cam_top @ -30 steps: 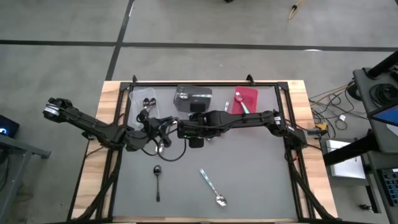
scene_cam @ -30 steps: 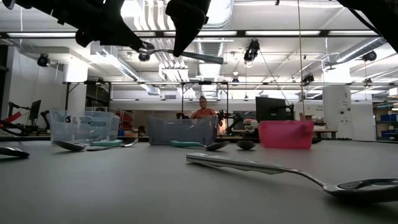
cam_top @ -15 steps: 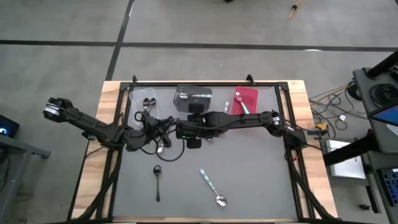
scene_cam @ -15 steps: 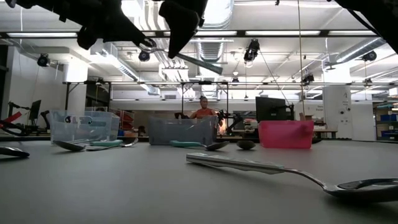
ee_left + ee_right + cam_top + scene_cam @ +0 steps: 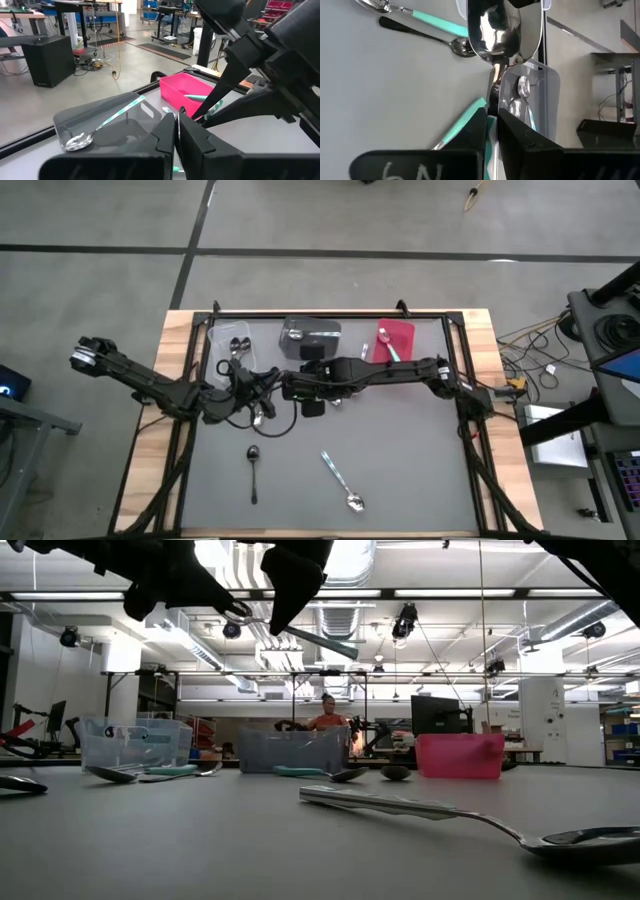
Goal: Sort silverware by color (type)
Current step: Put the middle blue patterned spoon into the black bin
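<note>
Grey table; both grippers pinch 1 silver spoon.

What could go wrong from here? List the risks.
1. The right gripper and the left gripper both appear shut on one silver spoon in mid-air. If either pulls before the other lets go, the spoon may twist or slip free.
2. A dropped spoon would likely land among the teal-handled spoon and black spoon lying below, mixing the kinds.
</note>
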You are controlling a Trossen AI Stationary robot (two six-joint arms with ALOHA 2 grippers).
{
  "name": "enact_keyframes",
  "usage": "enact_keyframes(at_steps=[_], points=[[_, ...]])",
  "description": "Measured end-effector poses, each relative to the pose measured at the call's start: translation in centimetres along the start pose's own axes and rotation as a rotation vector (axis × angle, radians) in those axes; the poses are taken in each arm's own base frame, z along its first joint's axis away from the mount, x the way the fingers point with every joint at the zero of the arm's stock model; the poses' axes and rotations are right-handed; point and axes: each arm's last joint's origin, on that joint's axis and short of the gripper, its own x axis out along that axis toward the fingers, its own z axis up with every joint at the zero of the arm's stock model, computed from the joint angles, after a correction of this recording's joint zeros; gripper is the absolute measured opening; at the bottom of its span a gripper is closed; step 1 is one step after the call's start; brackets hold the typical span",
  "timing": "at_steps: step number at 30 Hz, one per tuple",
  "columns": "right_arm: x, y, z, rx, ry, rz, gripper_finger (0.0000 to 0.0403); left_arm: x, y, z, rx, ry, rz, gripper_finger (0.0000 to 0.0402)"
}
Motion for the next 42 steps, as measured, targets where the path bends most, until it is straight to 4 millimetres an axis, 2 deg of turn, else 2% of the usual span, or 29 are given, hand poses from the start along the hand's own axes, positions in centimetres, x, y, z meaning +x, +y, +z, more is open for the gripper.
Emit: enact_keyframes(at_steps=[4, 9, 14, 20, 25, 30, 33, 42], points=[[0.7, -1.2, -0.4, -0.011, 0.017, 0.058, 0.0017, -0.1, 0.2, -0.1, 0.033, 0.015, 0.006, 0.0022], [2.0, -3.5, -1.4, 0.041, 0.052, 0.144, 0.0016, -0.7, 1.0, 0.3, 0.083, 0.027, 0.013, 0.0066], [3.6, -6.7, -2.7, 0.115, 0.098, 0.139, 0.0016, -1.3, 2.0, 0.9, 0.148, 0.024, 0.038, 0.0108], [6.2, -11.6, -4.4, 0.308, 0.080, 0.151, 0.0016, -1.9, 3.1, 1.0, 0.200, 0.033, 0.105, 0.0135], [9.5, -14.3, -6.4, 0.383, 0.120, 0.165, 0.0016, -1.9, 3.1, 0.9, 0.180, 0.040, 0.106, 0.0140], [13.1, -15.0, -8.0, 0.401, 0.171, 0.207, 0.0016, -1.7, 2.9, 0.5, 0.186, 0.054, 0.101, 0.0140], [14.4, -14.7, -8.4, 0.395, 0.198, 0.214, 0.0016, -1.5, 2.7, 0.2, 0.197, 0.062, 0.103, 0.0140], [15.5, -14.2, -8.4, 0.372, 0.210, 0.222, 0.0028, -1.1, 2.3, -0.5, 0.207, 0.079, 0.110, 0.0140]])
